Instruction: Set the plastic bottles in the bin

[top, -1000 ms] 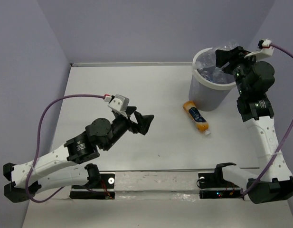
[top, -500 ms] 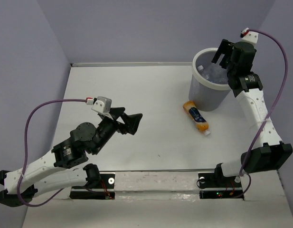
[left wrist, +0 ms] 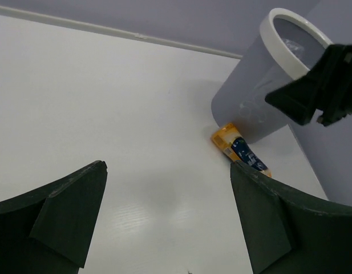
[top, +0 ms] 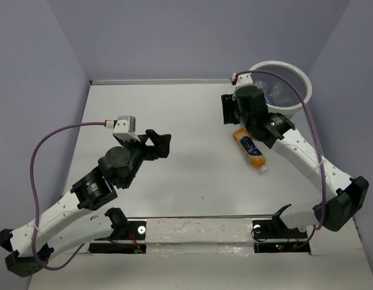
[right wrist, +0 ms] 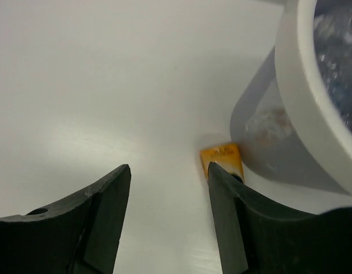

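An orange bottle with a blue label (top: 251, 149) lies on the white table at the foot of the bin (top: 302, 75). It also shows in the left wrist view (left wrist: 242, 152) and the right wrist view (right wrist: 222, 156). The bin is a pale grey bucket with a thick white rim (left wrist: 249, 108) (right wrist: 298, 97) and holds clear bottles (top: 277, 93). My right gripper (top: 227, 112) (right wrist: 169, 166) is open and empty, hovering just left of the bin, above the bottle's far end. My left gripper (top: 161, 145) (left wrist: 167, 168) is open and empty over the table's middle left.
The right arm (left wrist: 321, 85) crosses in front of the bin. A raised white edge (top: 168, 81) runs along the table's back, with grey walls behind and at both sides. A metal rail (top: 198, 226) with the arm bases lies at the near edge.
My right gripper has left the bin's mouth, swinging left and down to hover above the orange bottle. My left gripper has drawn back a little to the left.
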Tool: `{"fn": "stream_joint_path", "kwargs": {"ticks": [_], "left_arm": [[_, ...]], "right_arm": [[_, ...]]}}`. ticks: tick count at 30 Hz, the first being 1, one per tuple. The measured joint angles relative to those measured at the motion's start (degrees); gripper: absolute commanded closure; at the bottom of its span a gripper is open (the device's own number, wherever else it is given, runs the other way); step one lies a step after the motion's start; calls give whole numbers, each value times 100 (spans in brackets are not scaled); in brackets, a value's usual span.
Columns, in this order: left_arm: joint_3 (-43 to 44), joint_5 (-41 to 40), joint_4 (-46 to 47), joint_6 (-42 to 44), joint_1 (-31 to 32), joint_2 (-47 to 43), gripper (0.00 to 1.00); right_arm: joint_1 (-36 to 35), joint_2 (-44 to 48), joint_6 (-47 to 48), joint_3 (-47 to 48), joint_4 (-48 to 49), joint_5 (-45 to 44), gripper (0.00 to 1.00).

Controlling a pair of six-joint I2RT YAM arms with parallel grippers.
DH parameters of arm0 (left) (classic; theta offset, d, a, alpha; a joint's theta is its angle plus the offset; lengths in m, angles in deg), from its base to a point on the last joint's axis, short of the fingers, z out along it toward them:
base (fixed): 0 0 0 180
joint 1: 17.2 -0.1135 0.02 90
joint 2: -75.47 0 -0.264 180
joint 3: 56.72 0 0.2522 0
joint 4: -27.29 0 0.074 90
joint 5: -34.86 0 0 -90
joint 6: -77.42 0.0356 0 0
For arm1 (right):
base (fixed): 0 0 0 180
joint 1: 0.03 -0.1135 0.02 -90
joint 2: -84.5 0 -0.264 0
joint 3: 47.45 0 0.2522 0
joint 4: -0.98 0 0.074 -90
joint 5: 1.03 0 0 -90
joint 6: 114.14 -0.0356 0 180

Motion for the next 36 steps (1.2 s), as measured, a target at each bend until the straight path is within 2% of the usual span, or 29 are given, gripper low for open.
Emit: {"fn": "stream_joint_path", "kwargs": {"ticks": [1, 3, 6, 14, 23, 25, 29, 36], "left_arm": [[-79, 232, 26, -68, -348, 70, 1], [-219, 505, 17, -146, -697, 184, 1], [-291, 734, -17, -190, -909, 326, 1], [-323, 885, 42, -186, -964, 168, 1], [-345, 927, 116, -179, -964, 79, 1], [-361, 920, 118, -173, -964, 15, 1], [-361, 835, 136, -125, -964, -33, 1], [-361, 566, 101, -2, -964, -138, 1]], "right_arm": [[28, 109, -26, -385, -57, -4, 36], [138, 179, -68, -903, -157, -31, 22], [227, 114, -175, -1414, -299, -164, 12], [232, -1268, -358, -1622, -566, -1056, 10], [271, -2356, -131, -1563, -398, -1537, 15], [297, -2673, -52, -1504, -369, -1683, 23], [372, -2953, -22, -1355, -214, -1740, 49], [2, -2483, -66, -1381, -175, -1510, 52]]}}
